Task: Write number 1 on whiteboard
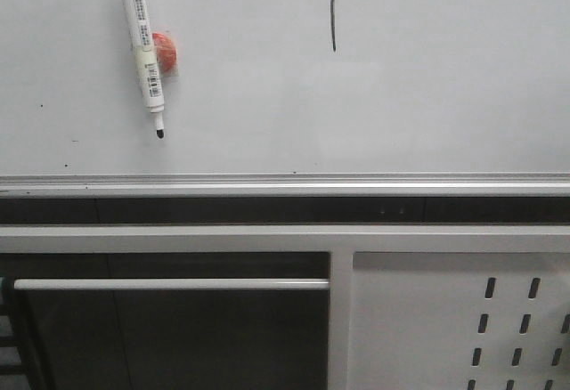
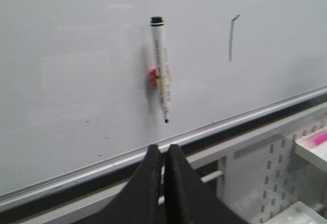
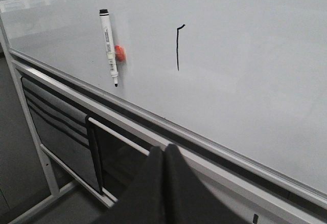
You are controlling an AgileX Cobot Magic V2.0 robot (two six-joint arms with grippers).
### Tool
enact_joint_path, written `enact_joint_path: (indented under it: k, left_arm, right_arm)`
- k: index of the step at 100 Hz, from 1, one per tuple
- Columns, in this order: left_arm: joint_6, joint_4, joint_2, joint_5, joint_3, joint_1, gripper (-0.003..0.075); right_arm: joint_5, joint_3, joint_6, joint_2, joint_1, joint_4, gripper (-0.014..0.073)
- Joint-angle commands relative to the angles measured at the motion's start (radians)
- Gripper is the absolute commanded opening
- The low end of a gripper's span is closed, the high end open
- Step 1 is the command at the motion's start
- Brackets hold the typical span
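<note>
A: Board status? The whiteboard [image 1: 427, 96] fills the upper part of the front view, its silver edge rail [image 1: 285, 182] running along the bottom.

B: The number 1 [image 1: 333, 12] is on it, a thin black near-vertical stroke right of centre in the front view, its top cut off by the frame. The right wrist view shows the full stroke [image 3: 178, 47] with a short flick at its upper end; the left wrist view shows it too [image 2: 231, 39].

A: Marker pen?

B: The marker pen [image 1: 144, 43] hangs on the board to the left of the stroke, well apart from it, uncapped tip pointing down, slightly tilted. A small red holder [image 1: 165, 52] sits just beside its barrel, touching it.

A: Jaws?

B: Left gripper [image 2: 164, 160]: jaws pressed together, nothing between them, below the board edge and clear of the pen. Right gripper [image 3: 164, 157]: jaws likewise closed and empty, away from the board surface.

A: Below the board?

B: A white metal panel with slotted holes [image 1: 454, 319] at lower right of the front view, and a horizontal bar [image 1: 169, 284] at lower left.
</note>
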Motion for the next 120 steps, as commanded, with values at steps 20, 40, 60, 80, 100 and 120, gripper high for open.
enact_joint_path:
  k: [20,40,60,80,100,120]
  left_arm:
    - [-0.009,0.029,-0.03,-0.116,0.038,0.24,-0.0018]
    - [-0.009,0.007,-0.06,-0.135,0.116,0.337,-0.0018]
    - [-0.022,0.007,-0.06,-0.04,0.146,0.337,-0.0018]
    - [-0.015,0.026,-0.06,0.054,0.146,0.337,-0.0018]
    - [-0.022,0.037,-0.06,0.089,0.146,0.36,-0.0018]
    - [-0.022,0.029,-0.06,0.087,0.146,0.475,-0.0018]
  right_arm:
    - [-0.071,-0.022,-0.012,-0.015,-0.007,-0.011,-0.0071]
    - [-0.071,-0.022,-0.012,-0.015,-0.007,-0.011,-0.0071]
    - [-0.071,-0.022,-0.012,-0.015,-0.007,-0.011,-0.0071]
    - [-0.071,-0.022,-0.012,-0.015,-0.007,-0.011,-0.0071]
    - [-0.071,-0.022,-0.012,-0.015,-0.007,-0.011,-0.0071]
    - [-0.071,-0.022,-0.012,-0.015,-0.007,-0.011,-0.0071]
